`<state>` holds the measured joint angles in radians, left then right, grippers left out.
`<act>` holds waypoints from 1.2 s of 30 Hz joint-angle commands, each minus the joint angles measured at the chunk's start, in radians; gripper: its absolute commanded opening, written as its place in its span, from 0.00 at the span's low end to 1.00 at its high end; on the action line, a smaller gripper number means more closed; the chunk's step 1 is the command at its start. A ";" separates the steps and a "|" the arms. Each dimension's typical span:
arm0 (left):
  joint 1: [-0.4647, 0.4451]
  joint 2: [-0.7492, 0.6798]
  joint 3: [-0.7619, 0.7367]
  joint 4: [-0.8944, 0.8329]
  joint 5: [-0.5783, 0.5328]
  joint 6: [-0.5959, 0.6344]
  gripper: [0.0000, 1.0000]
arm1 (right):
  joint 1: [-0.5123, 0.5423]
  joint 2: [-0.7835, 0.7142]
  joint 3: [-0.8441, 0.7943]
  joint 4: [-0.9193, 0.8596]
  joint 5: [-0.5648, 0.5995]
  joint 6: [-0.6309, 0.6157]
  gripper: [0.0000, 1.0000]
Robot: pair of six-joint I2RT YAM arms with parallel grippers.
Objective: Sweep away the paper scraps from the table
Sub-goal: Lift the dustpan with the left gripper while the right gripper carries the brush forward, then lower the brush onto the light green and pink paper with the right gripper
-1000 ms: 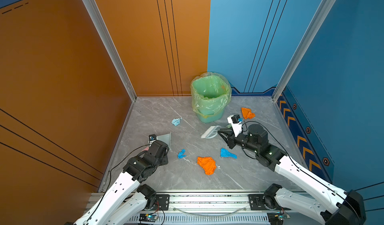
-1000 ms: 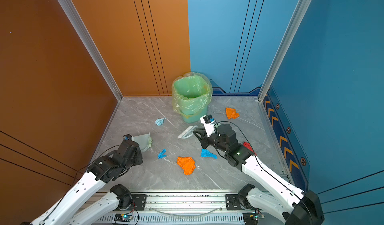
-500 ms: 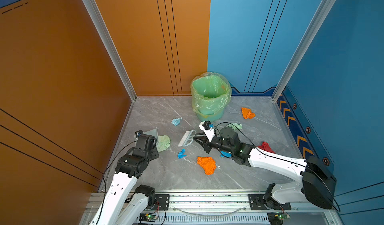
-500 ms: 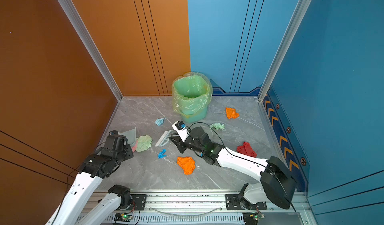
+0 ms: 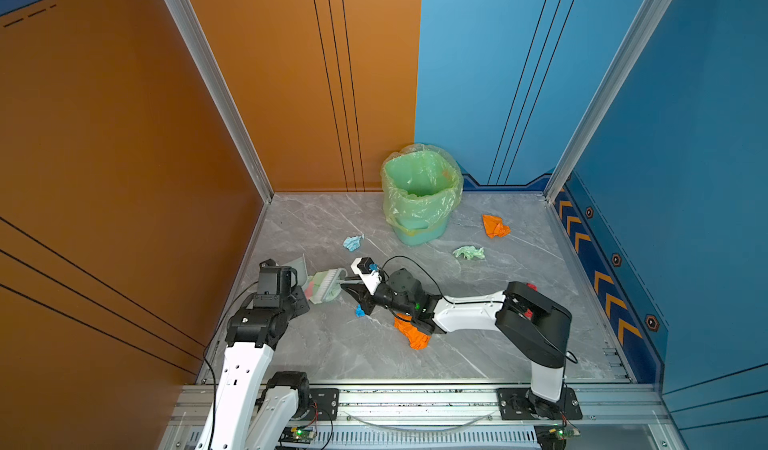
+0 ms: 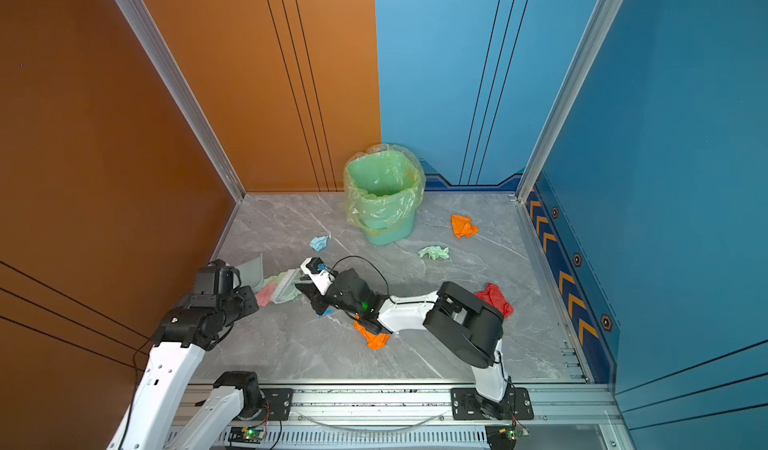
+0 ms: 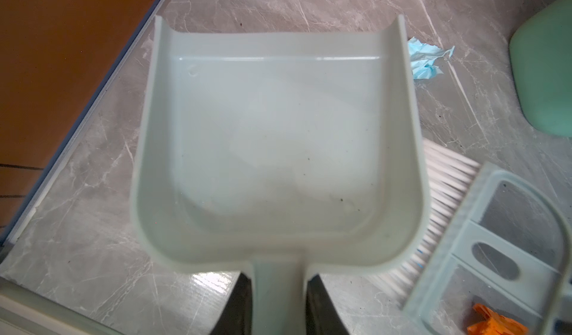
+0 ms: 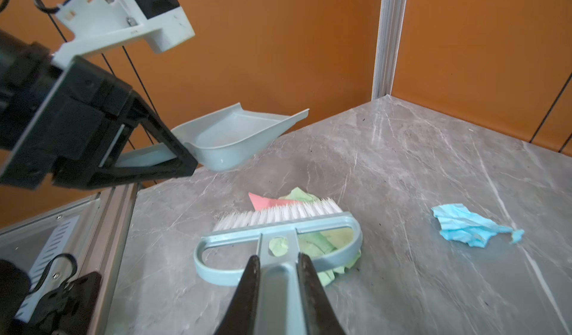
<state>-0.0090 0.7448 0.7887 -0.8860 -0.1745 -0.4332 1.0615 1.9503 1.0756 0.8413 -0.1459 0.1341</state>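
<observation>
Setting: a grey marble-patterned table [image 5: 332,356] in a booth, with orange walls on the left, blue walls on the right and an aluminium rail along the near edge.
Left gripper [image 7: 278,305]: its jaws are clamped narrow on the handle of a pale dustpan [image 7: 278,151]. The pan is empty and, in the right wrist view, hangs clear of the table by the left rail.
Swept pile: a pale green wad [image 8: 315,243] and a pink scrap [image 8: 263,202] lie on the table just beside the pan, under the brush head.
Brush [image 8: 278,225]: its white bristles are raised above the pile. The right gripper [image 8: 277,296] is pinched tight on the handle, with its arm reaching across the middle.
Middle scraps: a light blue wad [image 5: 353,242] lies beyond the brush, a small bright blue scrap [image 5: 360,311] under the right wrist, and an orange wad [image 5: 413,335] partly under the forearm.
Bin [image 5: 419,202]: it stands at the back wall with a green liner.
Right-hand scraps: a second green wad [image 5: 468,252], a far orange wad [image 5: 495,226] and a red wad [image 6: 494,298] lie well apart from both tools.
Handling: the paper scraps look feather-light, soft and springy, and are likely to skid or roll ahead of the bristles. They are better pushed by the brush than pinched, with the pan lip flat on the table to catch them.
Scraps and fingers: no paper touches either gripper's fingers. The pile lies beyond the brush head from the right fingertips and below the raised pan.
</observation>
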 commanded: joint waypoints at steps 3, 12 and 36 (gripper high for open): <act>0.031 -0.001 0.029 0.015 0.056 0.031 0.09 | 0.000 0.114 0.145 0.076 0.001 0.017 0.00; 0.062 0.005 0.024 0.026 0.081 0.037 0.09 | -0.006 0.291 0.318 0.028 -0.044 0.081 0.00; 0.075 0.013 0.017 0.041 0.121 0.045 0.10 | -0.032 0.357 0.355 -0.251 0.037 0.022 0.00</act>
<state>0.0544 0.7597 0.7891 -0.8562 -0.0727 -0.4072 1.0485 2.3444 1.4807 0.6437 -0.1669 0.1776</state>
